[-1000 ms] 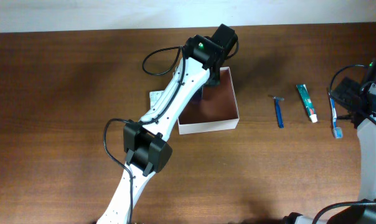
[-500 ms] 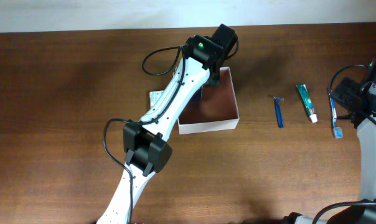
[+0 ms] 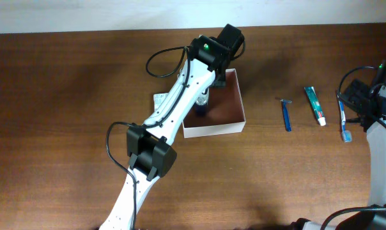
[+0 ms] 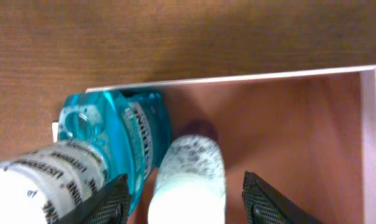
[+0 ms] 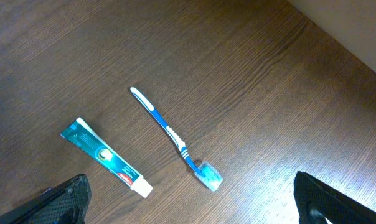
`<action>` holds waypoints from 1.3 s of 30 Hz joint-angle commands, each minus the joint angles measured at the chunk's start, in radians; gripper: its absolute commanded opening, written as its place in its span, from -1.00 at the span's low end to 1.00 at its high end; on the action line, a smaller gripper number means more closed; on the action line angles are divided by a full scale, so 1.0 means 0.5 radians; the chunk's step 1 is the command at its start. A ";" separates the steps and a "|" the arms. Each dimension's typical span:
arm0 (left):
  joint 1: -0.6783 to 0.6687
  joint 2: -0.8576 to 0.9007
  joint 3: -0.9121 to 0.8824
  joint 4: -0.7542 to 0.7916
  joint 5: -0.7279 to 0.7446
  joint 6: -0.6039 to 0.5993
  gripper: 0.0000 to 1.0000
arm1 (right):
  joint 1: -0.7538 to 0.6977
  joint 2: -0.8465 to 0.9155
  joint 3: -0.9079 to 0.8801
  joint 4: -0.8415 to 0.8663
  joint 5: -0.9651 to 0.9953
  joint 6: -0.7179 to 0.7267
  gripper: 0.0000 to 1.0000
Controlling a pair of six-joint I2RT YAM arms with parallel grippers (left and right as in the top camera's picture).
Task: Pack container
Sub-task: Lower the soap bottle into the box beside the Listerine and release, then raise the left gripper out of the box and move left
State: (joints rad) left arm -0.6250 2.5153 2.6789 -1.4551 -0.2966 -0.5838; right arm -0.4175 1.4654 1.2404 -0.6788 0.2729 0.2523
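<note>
The left gripper [image 4: 187, 190], spread around a white bottle [image 4: 189, 165] inside the container [image 4: 250, 77], should lift straight up, sparing the mouthwash [image 4: 119, 140] there.

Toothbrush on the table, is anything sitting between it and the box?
Yes. The toothpaste and the razor lie on the table between the toothbrush and the box; lifting over them should clear both.

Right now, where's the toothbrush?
In the overhead view the blue toothbrush lies at the far right of the table, just right of the toothpaste tube.
</note>
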 commanded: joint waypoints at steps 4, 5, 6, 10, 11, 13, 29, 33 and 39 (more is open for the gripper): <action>0.016 -0.023 0.063 0.175 -0.029 0.192 0.29 | -0.005 0.004 0.018 0.005 0.040 -0.011 0.97; 0.016 -0.024 0.073 0.209 -0.030 0.232 0.32 | -0.005 0.004 0.018 0.005 0.040 -0.011 0.97; 0.016 -0.024 0.095 0.240 -0.030 0.266 0.36 | -0.005 0.004 0.018 0.005 0.040 -0.011 0.97; 0.023 -0.024 0.228 0.332 -0.031 0.335 0.53 | -0.005 0.004 0.018 0.005 0.040 -0.011 0.97; 0.029 -0.024 0.301 0.340 -0.032 0.336 0.57 | -0.005 0.004 0.018 0.005 0.040 -0.011 0.97; 0.045 -0.024 0.430 0.336 -0.032 0.376 0.64 | -0.005 0.004 0.018 0.005 0.040 -0.011 0.97; 0.590 -0.310 0.920 -0.065 -0.077 0.415 0.99 | -0.005 0.004 0.018 0.006 0.040 -0.011 0.97; 0.767 -0.333 0.919 -0.402 0.063 0.249 0.99 | -0.005 0.004 0.018 0.006 0.040 -0.011 0.97; 0.902 -0.327 0.719 -0.465 0.621 0.468 0.99 | -0.005 0.004 0.018 0.005 0.040 -0.011 0.97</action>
State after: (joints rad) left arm -0.1818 2.3661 3.0966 -1.6840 -0.1661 -0.3927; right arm -0.4175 1.4654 1.2404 -0.6788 0.2729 0.2531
